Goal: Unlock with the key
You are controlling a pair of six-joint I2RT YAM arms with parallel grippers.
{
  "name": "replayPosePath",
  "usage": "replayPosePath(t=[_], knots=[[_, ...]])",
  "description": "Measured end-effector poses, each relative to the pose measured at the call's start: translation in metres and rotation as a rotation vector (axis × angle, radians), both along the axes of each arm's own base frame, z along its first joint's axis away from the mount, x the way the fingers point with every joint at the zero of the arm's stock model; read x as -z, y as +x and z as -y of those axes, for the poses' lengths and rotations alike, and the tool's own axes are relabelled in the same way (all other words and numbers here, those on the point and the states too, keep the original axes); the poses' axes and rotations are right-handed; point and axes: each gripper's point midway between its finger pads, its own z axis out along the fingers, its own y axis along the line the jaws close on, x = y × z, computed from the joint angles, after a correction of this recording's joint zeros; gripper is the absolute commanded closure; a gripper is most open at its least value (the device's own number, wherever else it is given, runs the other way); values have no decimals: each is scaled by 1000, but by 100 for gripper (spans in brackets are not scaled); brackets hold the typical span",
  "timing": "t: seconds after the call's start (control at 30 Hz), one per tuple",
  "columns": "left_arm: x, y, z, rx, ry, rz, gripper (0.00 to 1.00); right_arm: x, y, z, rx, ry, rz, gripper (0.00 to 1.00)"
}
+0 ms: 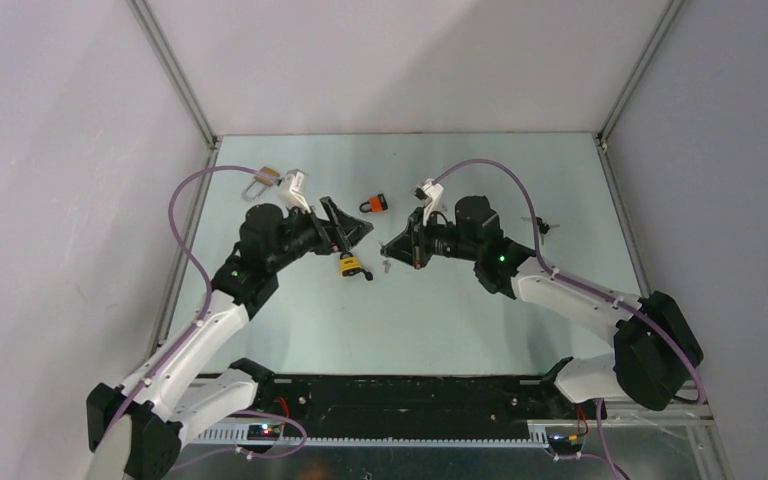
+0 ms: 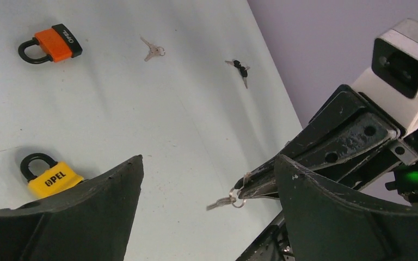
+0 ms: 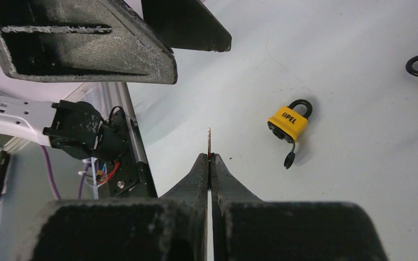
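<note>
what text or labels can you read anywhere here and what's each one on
"OPEL": black letters on the body of the yellow padlock, clear in both wrist views.
"OPEL": white letters on the black end of the orange padlock, small and turned sideways, so less sure.
Top view: everything is too small to read.

Finish check: yellow padlock [image 3: 287,120] showing glossy plastic cover, dark smooth shackle. At its 1 o'clock, orange padlock [image 2: 54,42] looking alike, plastic shell with black band. key [image 3: 209,140] gleaming as bare metal. right gripper [image 3: 209,160] fingers [image 3: 196,179] looking matt black, scuffed, grainy. table [image 2: 185,119] reading smooth, pale, slightly sheeny.
</note>
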Motion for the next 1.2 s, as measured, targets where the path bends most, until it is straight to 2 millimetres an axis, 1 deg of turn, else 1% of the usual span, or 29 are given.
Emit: replayPosePath(t=[0.13,0.33,0.43,0.53,0.6,0.77,0.87,0.97,1.0,1.1,1.2], knots=[[-2,-2,4,4,-21,-13,8,-1,-4,-1,8,-23,44,100],[-2,-8,11,40,-20,-9,13,-5,-7,-2,-2,-19,59,100],[-7,-13,16,76,-24,19,16,-7,-10,-3,-19,-7,61,100],[-17,-19,18,108,-31,74,19,-14,-15,-5,-47,19,64,100],[-29,-25,18,135,-42,132,20,-21,-19,-5,-68,45,60,100],[-56,-37,22,205,-74,259,23,-45,-21,-2,-114,137,54,100],[-62,-42,29,263,-92,289,26,-55,-21,1,-134,176,49,100],[-60,-44,37,319,-101,291,31,-64,-22,3,-156,210,46,100],[-58,-44,39,332,-102,286,35,-66,-23,3,-163,219,45,100],[-54,-45,44,365,-103,273,42,-74,-27,4,-187,245,48,100],[-55,-46,47,390,-110,274,49,-80,-29,5,-207,266,51,100]])
